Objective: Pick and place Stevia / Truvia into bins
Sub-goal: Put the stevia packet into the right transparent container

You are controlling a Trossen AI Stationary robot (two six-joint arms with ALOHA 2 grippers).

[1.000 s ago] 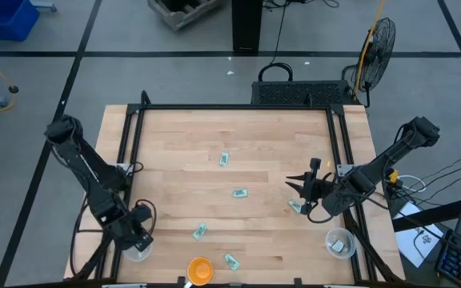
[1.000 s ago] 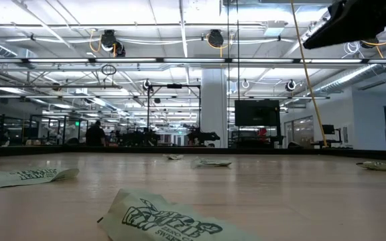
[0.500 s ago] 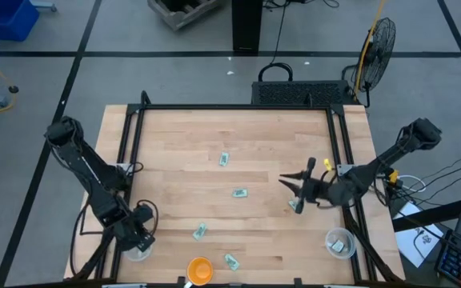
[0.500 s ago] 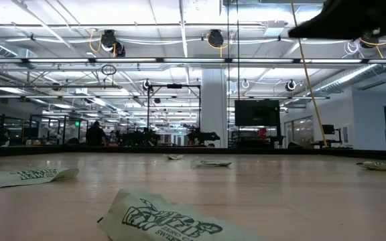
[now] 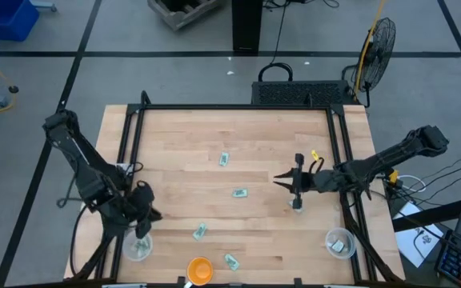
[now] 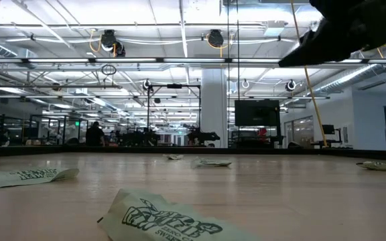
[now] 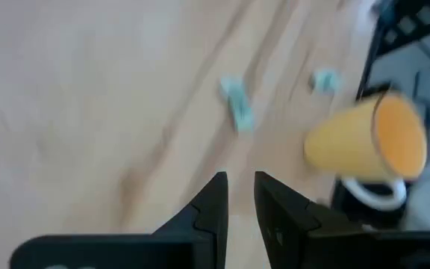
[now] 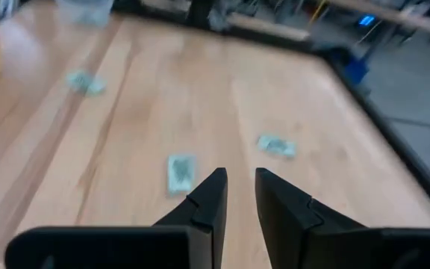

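On the wooden bench point(image 5: 270, 136), the right end effector point(image 5: 288, 181) reaches in from the right edge toward the middle, its two fingers point(image 8: 209, 196) parted by only a narrow gap and holding nothing. One Stevia sachet point(image 5: 297, 206) lies on the bench just beside and below it in the high view, not touching it; two more sachets point(image 5: 239, 193) point(image 5: 224, 159) lie further toward the centre, apart from it. The left end effector point(image 5: 144, 214) sits near the front-left corner, fingers point(image 7: 213, 200) likewise barely apart and empty, just above the left clear bin point(image 5: 137, 249). A sachet point(image 5: 200, 232) lies near it on the bench, and another point(image 5: 230, 261) rests beside the orange bowl point(image 5: 199, 270). The right bin point(image 5: 339, 242), at the front-right corner, already has sachets inside.
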